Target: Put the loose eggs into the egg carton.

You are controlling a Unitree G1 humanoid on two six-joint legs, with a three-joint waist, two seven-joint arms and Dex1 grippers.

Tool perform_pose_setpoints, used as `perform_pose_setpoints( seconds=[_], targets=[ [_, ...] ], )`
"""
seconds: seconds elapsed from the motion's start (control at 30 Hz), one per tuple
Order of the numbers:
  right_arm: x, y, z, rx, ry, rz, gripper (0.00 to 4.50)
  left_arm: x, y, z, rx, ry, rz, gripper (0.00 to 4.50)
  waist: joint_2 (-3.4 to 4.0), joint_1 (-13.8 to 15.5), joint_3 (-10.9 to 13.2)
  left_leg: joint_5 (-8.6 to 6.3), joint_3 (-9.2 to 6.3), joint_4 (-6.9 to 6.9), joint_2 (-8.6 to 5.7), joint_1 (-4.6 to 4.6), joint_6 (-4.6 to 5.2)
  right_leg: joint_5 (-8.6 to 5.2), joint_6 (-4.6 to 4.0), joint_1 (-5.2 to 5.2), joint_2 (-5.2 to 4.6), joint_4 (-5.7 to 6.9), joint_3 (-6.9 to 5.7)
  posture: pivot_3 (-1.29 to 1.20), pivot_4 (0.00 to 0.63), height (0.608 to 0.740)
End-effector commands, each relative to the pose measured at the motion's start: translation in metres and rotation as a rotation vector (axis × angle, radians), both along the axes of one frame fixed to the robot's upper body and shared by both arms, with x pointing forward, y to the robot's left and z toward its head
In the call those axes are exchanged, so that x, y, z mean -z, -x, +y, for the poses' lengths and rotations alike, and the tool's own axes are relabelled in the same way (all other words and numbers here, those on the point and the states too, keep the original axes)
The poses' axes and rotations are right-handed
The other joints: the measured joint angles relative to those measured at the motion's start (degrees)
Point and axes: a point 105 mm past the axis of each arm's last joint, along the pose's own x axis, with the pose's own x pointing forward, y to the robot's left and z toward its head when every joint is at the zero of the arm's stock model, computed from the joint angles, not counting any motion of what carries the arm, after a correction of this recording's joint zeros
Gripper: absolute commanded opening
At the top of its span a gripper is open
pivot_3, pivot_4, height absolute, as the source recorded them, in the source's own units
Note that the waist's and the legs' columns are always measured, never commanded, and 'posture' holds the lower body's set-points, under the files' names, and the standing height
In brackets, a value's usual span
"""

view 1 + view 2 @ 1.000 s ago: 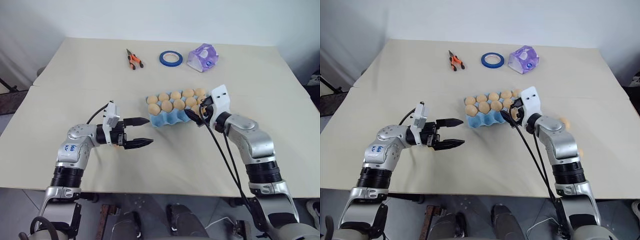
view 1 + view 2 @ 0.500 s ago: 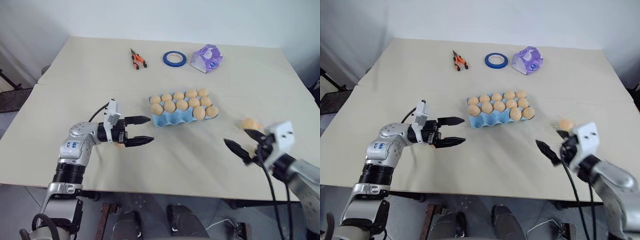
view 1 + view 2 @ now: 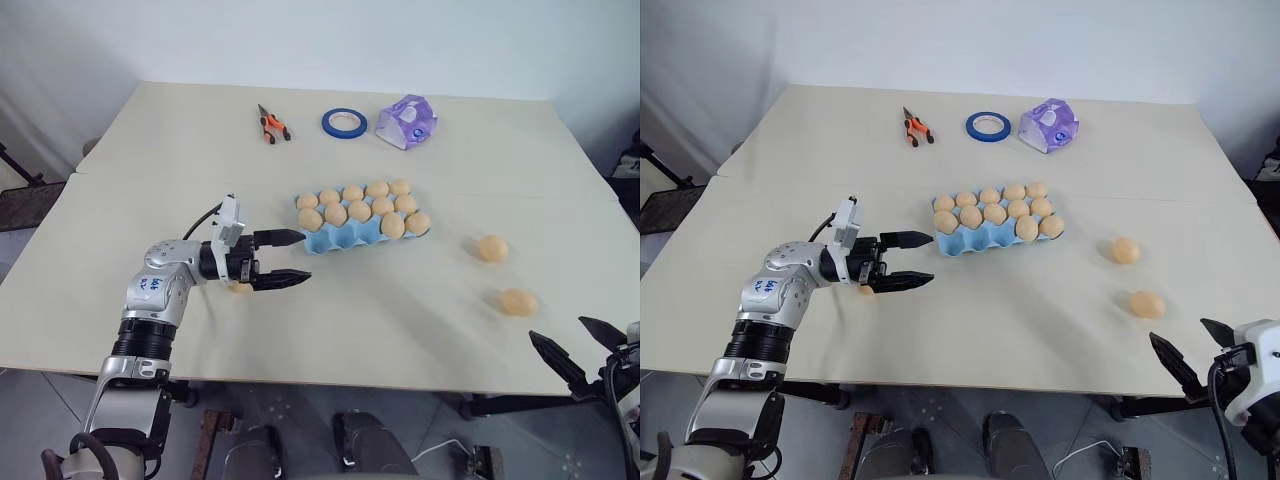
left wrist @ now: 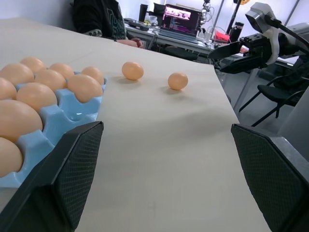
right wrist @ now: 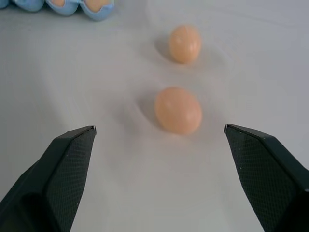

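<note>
The egg carton (image 3: 362,218) stands at the middle of the frame in the head views, on the pale worktop (image 3: 150,160). Twelve eggs sit in its cups, in three rows; the near left part of the blue tray looks empty, so I judge there is still room for more.

Two loose eggs (image 3: 492,248) lie on the bare worktop to the right of the carton, well apart from it. One is nearer the carton, and the second egg (image 3: 518,302) is lower in the frame, close to the front edge.

The right claw (image 3: 578,352) is at the lower right corner of the frame, near the worktop edge, with its two black fingers wide apart and nothing between them. In the right wrist view the nearer egg (image 5: 178,109) lies straight ahead between the fingers, so this claw seems lined up to take that one first.

The left claw (image 3: 288,257) hangs level at the left of the carton, pointing toward it, also spread wide and empty. It is just beside the carton's left end, perhaps to steady the carton.

Far behind, at the upper part of the frame, lie orange pliers (image 3: 268,123), a blue tape roll (image 3: 344,123) and a purple tissue pack (image 3: 406,119), well away from the work.
</note>
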Motion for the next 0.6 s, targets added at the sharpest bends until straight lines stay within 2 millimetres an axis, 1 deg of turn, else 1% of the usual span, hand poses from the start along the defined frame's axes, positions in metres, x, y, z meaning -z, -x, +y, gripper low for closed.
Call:
perform_pose_setpoints(
  seconds=[0.03,0.13,0.2,0.37,0.5,0.6],
  targets=[
    [-0.002,-0.009,-0.001,0.031,-0.019,-0.049,4.46,-0.008,0.000,-0.002,0.014,0.000,-0.040,4.50,0.00,-0.01,0.00,0.00,0.00,-0.02,0.00,-0.01,0.00,0.00,-0.01,-0.01,-0.01,-0.01,0.00,0.00,0.150,0.740],
    [0.005,-0.021,-0.001,0.058,-0.043,-0.051,4.46,-0.009,-0.001,-0.002,0.010,0.002,-0.042,4.50,0.01,0.02,0.00,-0.01,-0.02,-0.08,0.00,-0.03,-0.02,-0.01,-0.02,-0.05,-0.01,0.00,-0.02,0.00,0.150,0.740],
    [0.011,-0.033,0.000,0.073,-0.060,-0.060,4.46,-0.010,-0.001,-0.001,0.006,0.002,-0.044,4.50,0.00,0.02,0.00,0.00,-0.05,-0.11,0.00,-0.04,-0.02,-0.01,-0.02,-0.06,0.00,0.00,-0.05,0.00,0.150,0.740],
    [0.019,-0.059,0.004,0.083,-0.087,-0.075,4.46,-0.011,-0.001,0.000,-0.001,0.004,-0.048,4.50,0.04,0.07,0.02,0.05,-0.10,-0.13,0.01,-0.09,0.02,-0.06,-0.09,-0.11,0.00,0.02,-0.13,0.00,0.150,0.740],
    [0.029,-0.075,0.007,0.084,-0.075,-0.052,4.46,-0.011,-0.001,0.000,-0.007,0.005,-0.051,4.50,0.05,0.10,0.02,0.14,-0.13,-0.14,0.03,-0.11,-0.16,-0.12,-0.12,-0.12,0.03,0.03,-0.18,0.00,0.150,0.740],
    [0.033,-0.083,0.004,0.110,-0.061,-0.041,4.46,-0.011,0.000,0.001,-0.013,0.006,-0.052,4.50,0.08,0.11,0.04,0.15,-0.13,-0.14,0.03,-0.12,-0.18,-0.14,-0.10,-0.12,0.03,0.03,-0.19,0.00,0.150,0.740]
  ],
)
